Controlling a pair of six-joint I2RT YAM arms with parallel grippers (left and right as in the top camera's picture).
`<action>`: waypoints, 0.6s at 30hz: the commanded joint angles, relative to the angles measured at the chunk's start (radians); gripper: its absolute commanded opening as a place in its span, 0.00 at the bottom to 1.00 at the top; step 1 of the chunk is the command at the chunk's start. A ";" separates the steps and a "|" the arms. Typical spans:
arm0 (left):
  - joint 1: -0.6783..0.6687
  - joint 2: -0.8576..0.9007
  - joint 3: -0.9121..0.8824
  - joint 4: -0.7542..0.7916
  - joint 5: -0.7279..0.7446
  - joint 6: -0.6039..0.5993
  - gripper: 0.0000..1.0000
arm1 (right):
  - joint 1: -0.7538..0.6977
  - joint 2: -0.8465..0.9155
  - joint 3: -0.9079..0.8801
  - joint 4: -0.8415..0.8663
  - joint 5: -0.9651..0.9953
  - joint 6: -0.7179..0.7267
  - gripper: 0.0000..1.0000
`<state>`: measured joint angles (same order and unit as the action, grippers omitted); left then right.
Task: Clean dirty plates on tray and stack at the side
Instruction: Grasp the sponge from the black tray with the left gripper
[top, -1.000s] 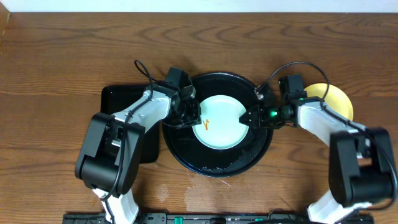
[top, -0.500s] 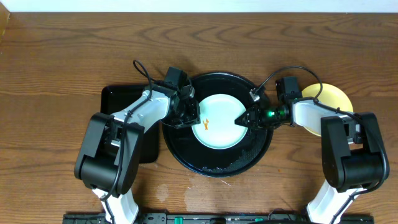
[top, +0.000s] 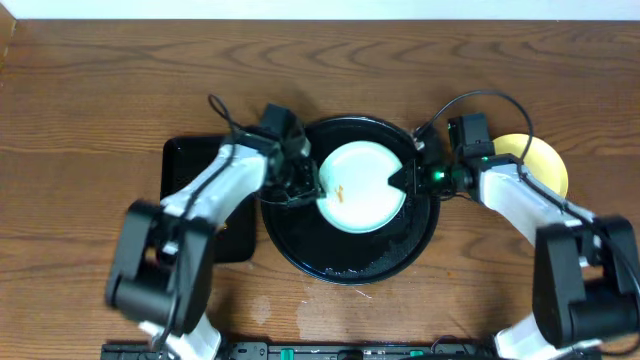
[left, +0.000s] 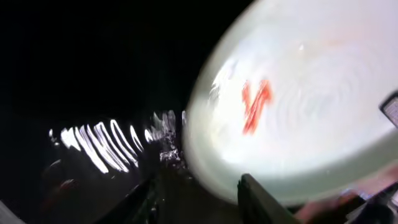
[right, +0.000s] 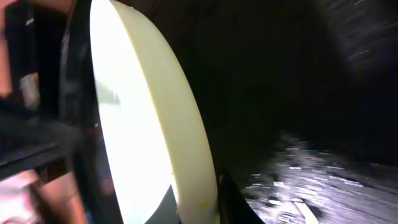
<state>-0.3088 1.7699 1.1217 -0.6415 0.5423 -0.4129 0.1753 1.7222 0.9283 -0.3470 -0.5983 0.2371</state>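
Observation:
A pale mint-blue plate (top: 362, 188) with a small orange smear sits over the large round black tray (top: 340, 255). It looks lifted and tilted at its right side. My right gripper (top: 405, 181) is shut on the plate's right rim. The right wrist view shows the rim (right: 180, 124) edge-on between the fingers (right: 194, 186). My left gripper (top: 306, 182) is at the plate's left edge. In the left wrist view its fingers (left: 199, 190) are apart, with the smeared plate (left: 292, 106) against the right finger. A pale yellow plate (top: 541, 158) lies right of the tray, partly under my right arm. No second mint plate shows.
A smaller rectangular black tray (top: 190, 160) lies left of the round tray, partly under my left arm. The round tray's surface is wet and speckled near its front (top: 385, 258). Cables arc above both wrists.
The mint plate has shifted up and to the right in the tray and its right side has risen in the right gripper. The left arm has moved and shows motion blur.

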 joint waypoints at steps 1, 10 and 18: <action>0.048 -0.130 0.028 -0.050 -0.092 0.023 0.45 | 0.026 -0.059 0.006 -0.012 0.182 -0.007 0.01; 0.175 -0.247 -0.002 -0.264 -0.544 -0.018 0.50 | 0.108 -0.090 0.006 -0.024 0.258 -0.036 0.01; 0.308 -0.183 -0.168 -0.137 -0.632 -0.065 0.50 | 0.108 -0.090 0.006 -0.028 0.258 -0.036 0.01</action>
<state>-0.0360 1.5570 0.9970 -0.8005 -0.0078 -0.4538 0.2783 1.6409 0.9283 -0.3771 -0.3534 0.2176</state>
